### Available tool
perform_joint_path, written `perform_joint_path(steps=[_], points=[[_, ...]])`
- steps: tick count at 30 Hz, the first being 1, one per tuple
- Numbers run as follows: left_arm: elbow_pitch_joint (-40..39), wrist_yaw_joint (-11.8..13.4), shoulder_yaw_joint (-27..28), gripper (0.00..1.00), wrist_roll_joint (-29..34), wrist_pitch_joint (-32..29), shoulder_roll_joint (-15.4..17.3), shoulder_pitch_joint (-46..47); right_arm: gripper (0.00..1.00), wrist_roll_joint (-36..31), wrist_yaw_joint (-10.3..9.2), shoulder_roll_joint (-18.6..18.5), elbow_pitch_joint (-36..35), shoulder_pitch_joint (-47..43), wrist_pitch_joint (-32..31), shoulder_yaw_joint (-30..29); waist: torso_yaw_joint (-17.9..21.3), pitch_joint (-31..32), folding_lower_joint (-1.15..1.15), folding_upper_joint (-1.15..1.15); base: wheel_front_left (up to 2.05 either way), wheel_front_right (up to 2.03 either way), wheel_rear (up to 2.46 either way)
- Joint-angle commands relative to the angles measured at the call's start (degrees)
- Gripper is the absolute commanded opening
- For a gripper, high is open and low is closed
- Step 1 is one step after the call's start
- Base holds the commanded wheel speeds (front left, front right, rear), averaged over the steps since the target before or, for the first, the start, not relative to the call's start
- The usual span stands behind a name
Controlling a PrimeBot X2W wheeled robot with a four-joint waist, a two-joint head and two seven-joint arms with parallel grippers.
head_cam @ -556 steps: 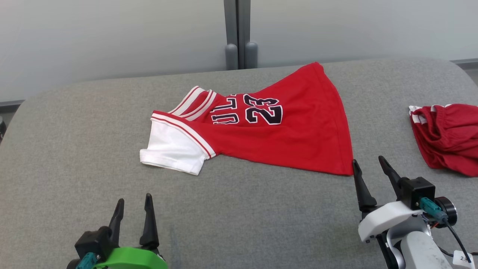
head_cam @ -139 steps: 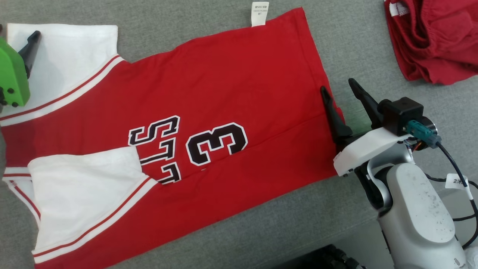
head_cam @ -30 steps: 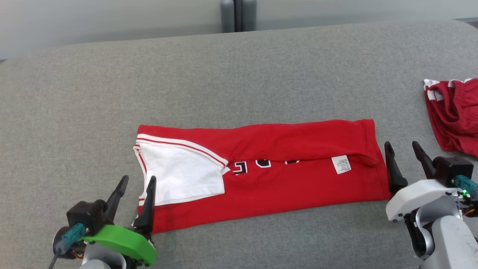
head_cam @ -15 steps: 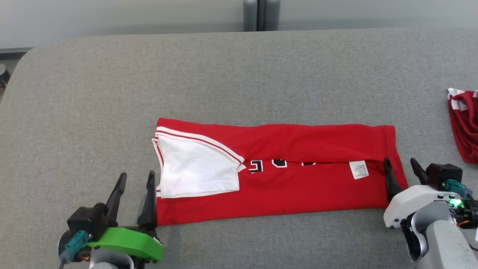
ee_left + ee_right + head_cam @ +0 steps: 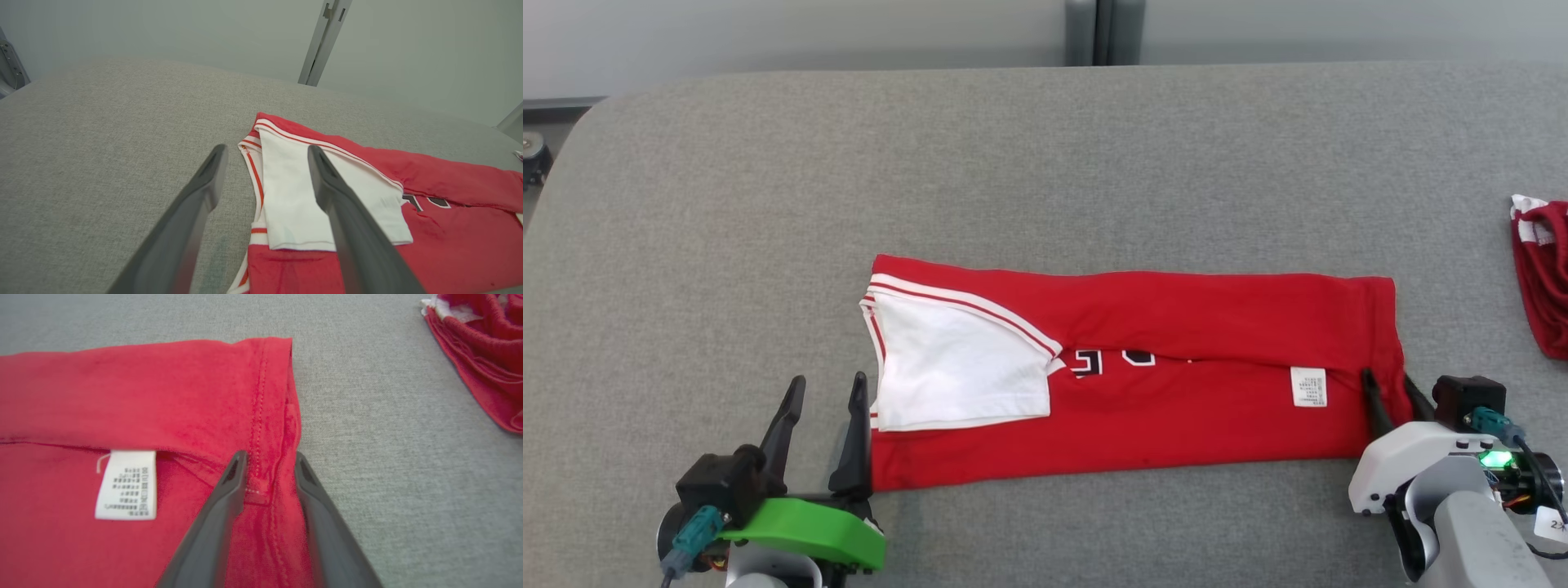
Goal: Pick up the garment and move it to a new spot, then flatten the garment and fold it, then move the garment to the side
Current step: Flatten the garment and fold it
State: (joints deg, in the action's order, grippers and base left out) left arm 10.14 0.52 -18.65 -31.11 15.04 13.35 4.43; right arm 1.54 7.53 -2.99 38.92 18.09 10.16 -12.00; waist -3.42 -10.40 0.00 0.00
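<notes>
The garment (image 5: pixel 1176 367) is a red jersey with a white sleeve, folded into a long band across the grey padded surface (image 5: pixel 1013 163), label side up. My right gripper (image 5: pixel 1387 377) is at its right end. In the right wrist view the stitched hem of the garment (image 5: pixel 163 388) lies between the fingers of the right gripper (image 5: pixel 269 455), whose jaws stand partly closed with a gap. My left gripper (image 5: pixel 827 380) stands open just off the sleeve end, and the left wrist view shows the left gripper (image 5: pixel 267 149) with one finger over the garment (image 5: pixel 449 183).
A second crumpled red garment (image 5: pixel 1543 278) lies at the far right edge, also seen as the red garment (image 5: pixel 482 355) in the right wrist view. A pale wall with a grey post (image 5: pixel 1103 33) runs behind the surface. The surface's rounded left corner drops off to the floor.
My right gripper has moved onto the jersey's right hem and its fingers have drawn closer together. The left gripper has stayed open beside the sleeve end. The head view shifted a little.
</notes>
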Motion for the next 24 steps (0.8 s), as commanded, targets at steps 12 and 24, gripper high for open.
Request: perform_joint_path(steps=[12, 24], points=[[1.9, -1.9, 1.7, 1.00, 2.3, 0.2, -2.2, -1.2, 0.00, 1.4, -0.11, -4.4, -2.7, 1.2, -0.7, -3.5, 4.5, 2.3, 0.00, 0.00, 0.00, 0.00, 0.00], [3.7, -3.0, 2.9, 1.00, 3.5, 0.2, -3.5, -2.0, 0.00, 4.3, -0.10, -3.7, -17.8, -3.5, -7.0, -4.3, 5.4, 4.6, 0.00, 0.00, 0.00, 0.00, 0.00]])
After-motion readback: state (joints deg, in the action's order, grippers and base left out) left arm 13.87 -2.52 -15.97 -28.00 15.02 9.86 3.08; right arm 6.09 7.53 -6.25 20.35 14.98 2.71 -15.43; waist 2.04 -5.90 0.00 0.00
